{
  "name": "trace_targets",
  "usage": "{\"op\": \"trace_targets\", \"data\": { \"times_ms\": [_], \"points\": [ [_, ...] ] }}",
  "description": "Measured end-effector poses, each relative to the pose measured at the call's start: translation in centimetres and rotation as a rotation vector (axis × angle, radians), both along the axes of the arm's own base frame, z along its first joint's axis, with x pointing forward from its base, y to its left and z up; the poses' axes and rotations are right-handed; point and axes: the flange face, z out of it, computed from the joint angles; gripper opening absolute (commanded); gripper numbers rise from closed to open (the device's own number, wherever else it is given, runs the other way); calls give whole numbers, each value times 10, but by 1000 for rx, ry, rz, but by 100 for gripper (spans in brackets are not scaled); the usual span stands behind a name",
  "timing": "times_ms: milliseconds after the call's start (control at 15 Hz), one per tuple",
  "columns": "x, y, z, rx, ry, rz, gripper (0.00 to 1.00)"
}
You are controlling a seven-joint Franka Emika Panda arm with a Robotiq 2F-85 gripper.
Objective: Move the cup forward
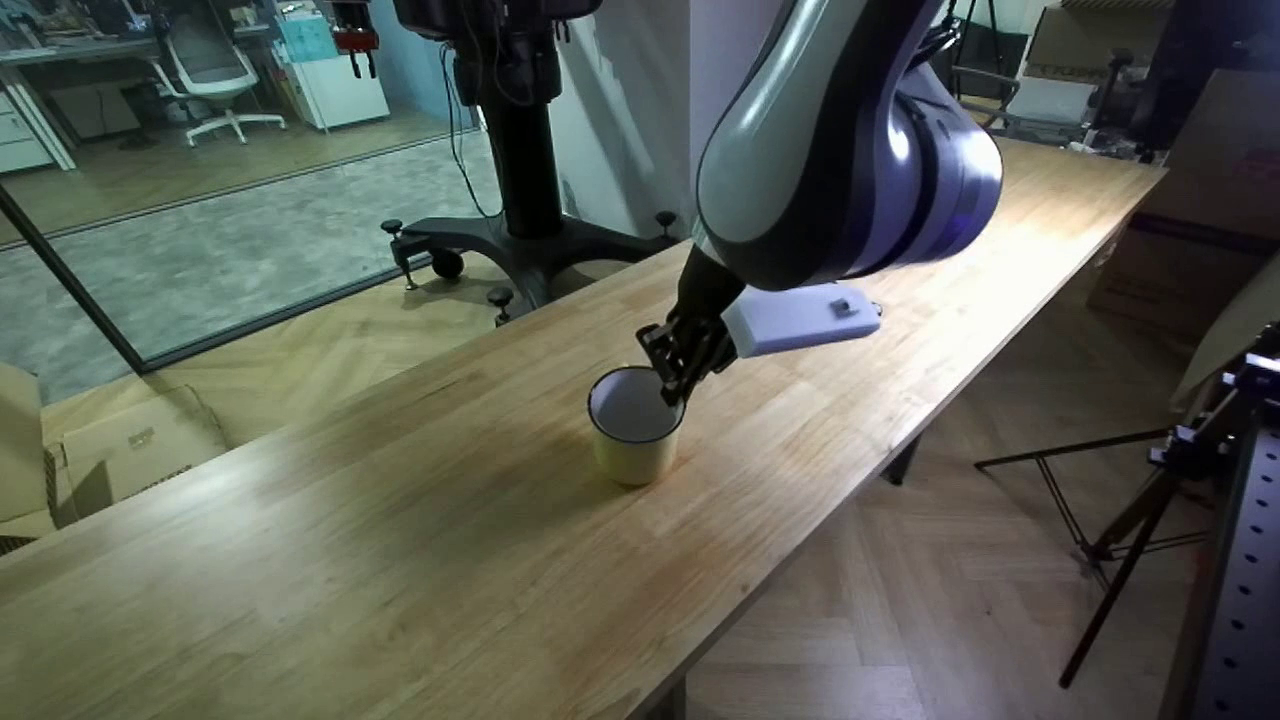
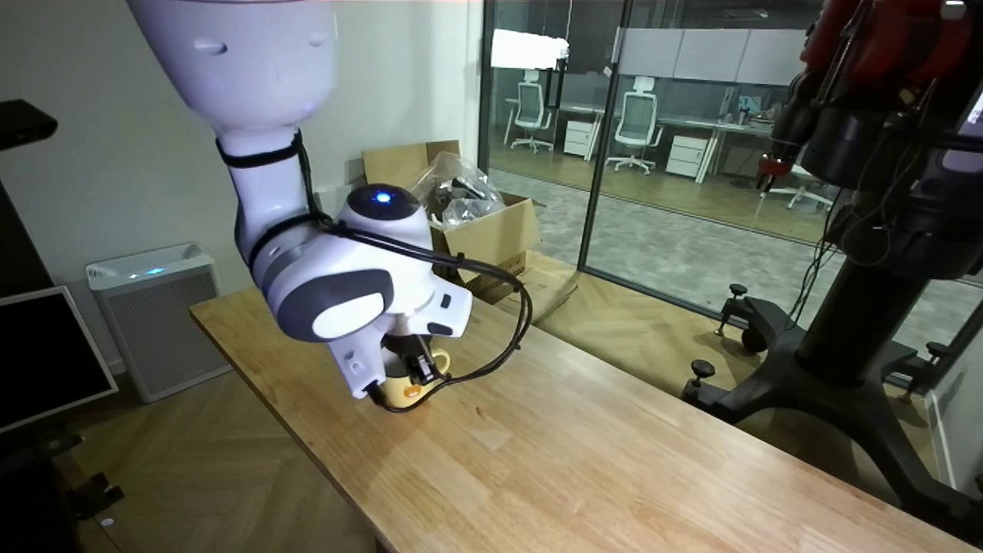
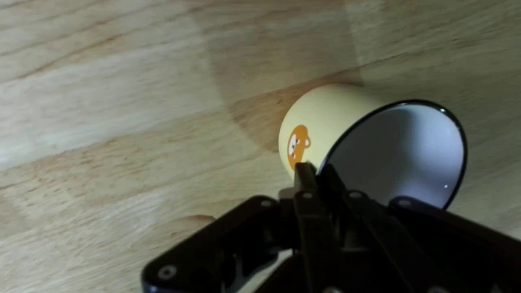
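The cup is short and pale yellow, with a dark rim and a greyish-white inside. It stands upright on the wooden table in both exterior views [image 1: 636, 458] [image 2: 401, 393]. In the wrist view the cup [image 3: 338, 110] shows an orange bear face on its side. My gripper [image 1: 674, 392] is at the cup's rim, and it also shows in the wrist view [image 3: 319, 173]. One finger is inside the cup and one is outside, closed on the wall. The handle shows in an exterior view, beside the gripper [image 2: 424, 370]. The arm and cable hide part of the cup there.
The long wooden table [image 1: 400, 520] has an edge on both long sides. A black wheeled stand [image 1: 530, 230] with another robot stands beside it. An open cardboard box [image 2: 491, 234] is on the floor past the table. A tripod [image 1: 1130, 510] stands near the table.
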Motion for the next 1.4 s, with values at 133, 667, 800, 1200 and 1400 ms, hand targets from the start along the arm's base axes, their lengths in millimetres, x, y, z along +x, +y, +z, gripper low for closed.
{"op": "trace_targets", "data": {
  "times_ms": [133,667,800,1200,1400],
  "points": [
    [-10,3,-3,45,14,-8,2],
    [-25,-9,-6,95,44,-27,33],
    [-25,-10,-6,98,52,-26,40],
    [-23,-12,7,93,113,2,81],
    [-19,-18,28,57,143,9,99]
  ]
}}
